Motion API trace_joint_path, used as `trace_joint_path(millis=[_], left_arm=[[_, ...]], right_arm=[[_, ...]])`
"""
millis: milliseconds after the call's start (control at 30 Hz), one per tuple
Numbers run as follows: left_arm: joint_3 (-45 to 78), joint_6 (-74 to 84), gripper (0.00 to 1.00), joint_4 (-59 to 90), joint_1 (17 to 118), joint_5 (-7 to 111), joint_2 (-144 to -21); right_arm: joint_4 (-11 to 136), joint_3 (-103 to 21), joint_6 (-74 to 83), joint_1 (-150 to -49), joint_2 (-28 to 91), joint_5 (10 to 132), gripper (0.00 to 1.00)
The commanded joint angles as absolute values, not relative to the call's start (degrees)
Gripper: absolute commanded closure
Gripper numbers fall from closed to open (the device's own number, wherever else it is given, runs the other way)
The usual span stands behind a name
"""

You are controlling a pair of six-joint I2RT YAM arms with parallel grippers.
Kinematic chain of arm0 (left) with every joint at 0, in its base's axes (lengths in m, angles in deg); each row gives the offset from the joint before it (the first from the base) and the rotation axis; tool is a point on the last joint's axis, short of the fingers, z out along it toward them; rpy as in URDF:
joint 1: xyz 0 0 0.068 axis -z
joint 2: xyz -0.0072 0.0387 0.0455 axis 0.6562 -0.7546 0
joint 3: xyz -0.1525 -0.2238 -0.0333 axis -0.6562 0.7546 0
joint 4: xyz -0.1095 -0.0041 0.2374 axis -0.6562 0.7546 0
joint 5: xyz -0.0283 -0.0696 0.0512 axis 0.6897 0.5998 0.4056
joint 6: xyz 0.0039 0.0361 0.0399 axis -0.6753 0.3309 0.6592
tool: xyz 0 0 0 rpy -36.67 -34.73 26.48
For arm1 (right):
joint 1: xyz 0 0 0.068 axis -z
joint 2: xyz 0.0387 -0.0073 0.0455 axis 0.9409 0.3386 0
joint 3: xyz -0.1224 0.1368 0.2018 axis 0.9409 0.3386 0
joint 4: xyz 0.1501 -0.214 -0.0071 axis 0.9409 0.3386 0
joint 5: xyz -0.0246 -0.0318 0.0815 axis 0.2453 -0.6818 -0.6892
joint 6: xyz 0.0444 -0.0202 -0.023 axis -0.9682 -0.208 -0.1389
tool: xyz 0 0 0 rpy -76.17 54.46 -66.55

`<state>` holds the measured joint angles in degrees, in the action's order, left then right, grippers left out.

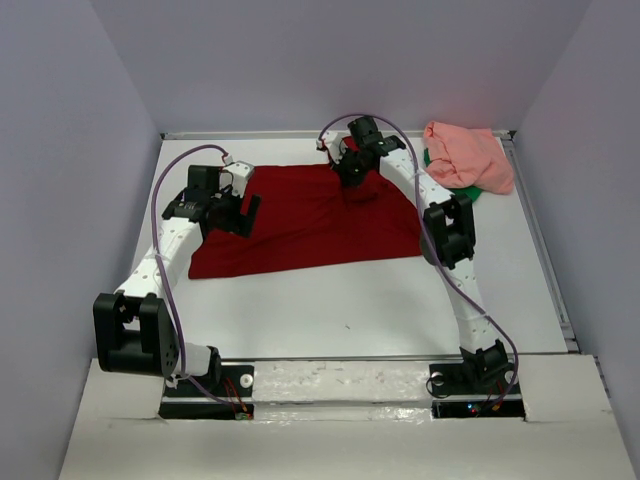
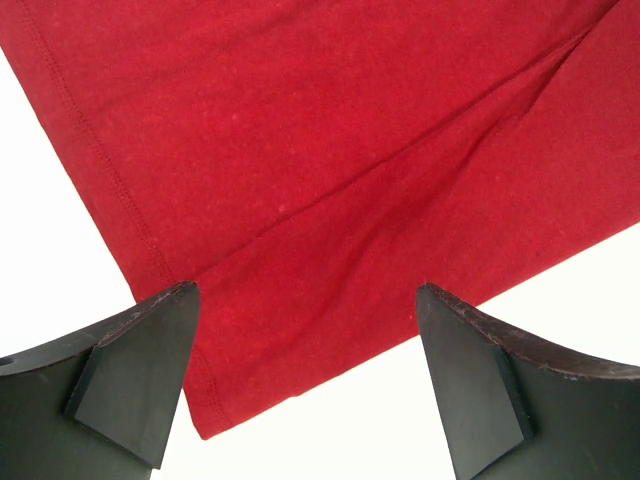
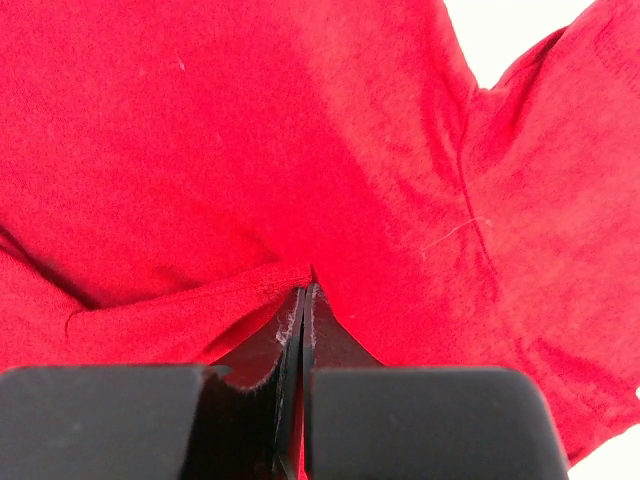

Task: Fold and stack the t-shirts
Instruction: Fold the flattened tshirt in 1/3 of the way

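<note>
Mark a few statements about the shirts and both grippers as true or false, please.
The right gripper is shut on the dark red shirt. True.
The left gripper grips that shirt too. False: its jaws stand open over the shirt's edge.
The salmon pink shirt lies in the far right corner of the table. True.
The pink shirt is stacked on the red one. False: it lies to one side, over green fabric.

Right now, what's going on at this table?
Two robot arms are working on a dark red t-shirt spread on the white table. The right gripper is shut on a pinch of it near the far edge. The left gripper hangs open over the shirt's left corner. A pink shirt lies bunched in the far right corner, with green cloth showing under it.
</note>
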<state>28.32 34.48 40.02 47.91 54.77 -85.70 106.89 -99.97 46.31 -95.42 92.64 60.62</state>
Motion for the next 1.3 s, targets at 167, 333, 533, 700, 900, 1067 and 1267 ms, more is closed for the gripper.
trace_joint_path(millis=[167,333,533,700,900,1067,1267], left_arm=[[28.3,34.3,0.01,40.0,47.5,55.5,-83.0],[28.3,34.3,0.01,40.0,47.5,55.6,-83.0],[28.5,34.3,0.01,40.0,47.5,55.7,-83.2],[28.5,34.3,0.01,40.0,47.5,55.8,-83.0],[28.6,34.2,0.01,40.0,47.5,56.0,-83.0],[28.4,34.2,0.01,40.1,47.5,56.4,-83.5],[27.9,34.1,0.01,40.3,47.5,56.8,-83.4]], right_arm=[[102.5,-102.1,46.3,-95.8,89.0,55.3,1.0],[102.4,-102.0,45.0,-95.8,89.7,51.1,1.0],[102.3,-102.1,44.9,-95.8,90.6,49.6,1.0],[102.4,-101.5,44.6,-95.8,91.0,48.0,1.0],[102.6,-101.7,44.5,-95.8,92.3,48.3,0.64],[103.2,-101.5,44.5,-95.8,92.4,50.1,0.0],[103.1,-101.4,45.3,-95.8,90.9,53.2,0.0]])
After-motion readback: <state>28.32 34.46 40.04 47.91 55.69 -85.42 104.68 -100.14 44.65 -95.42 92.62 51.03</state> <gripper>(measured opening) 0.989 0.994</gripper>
